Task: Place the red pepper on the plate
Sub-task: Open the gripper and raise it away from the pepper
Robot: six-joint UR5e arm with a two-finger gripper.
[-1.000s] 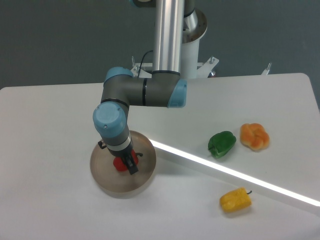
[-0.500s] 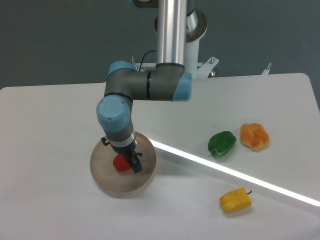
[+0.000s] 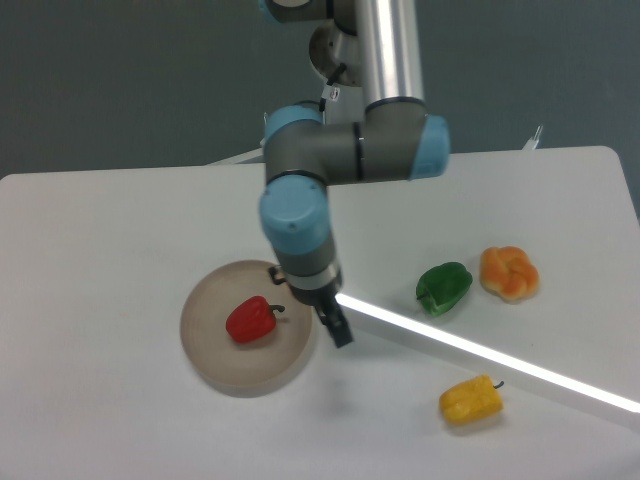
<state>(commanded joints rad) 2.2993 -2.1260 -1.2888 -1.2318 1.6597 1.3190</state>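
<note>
One red pepper (image 3: 251,320) lies on the single plate (image 3: 213,362), toward the worktop's front-left. Gripper (image 3: 339,327) hangs past the plate's right rim, holding nothing; it is wide open. Three other peppers sit right: green (image 3: 443,288), orange (image 3: 509,273), yellow (image 3: 470,400).

We see no words, numbers, labels or signs that we can read on anything here.
</note>
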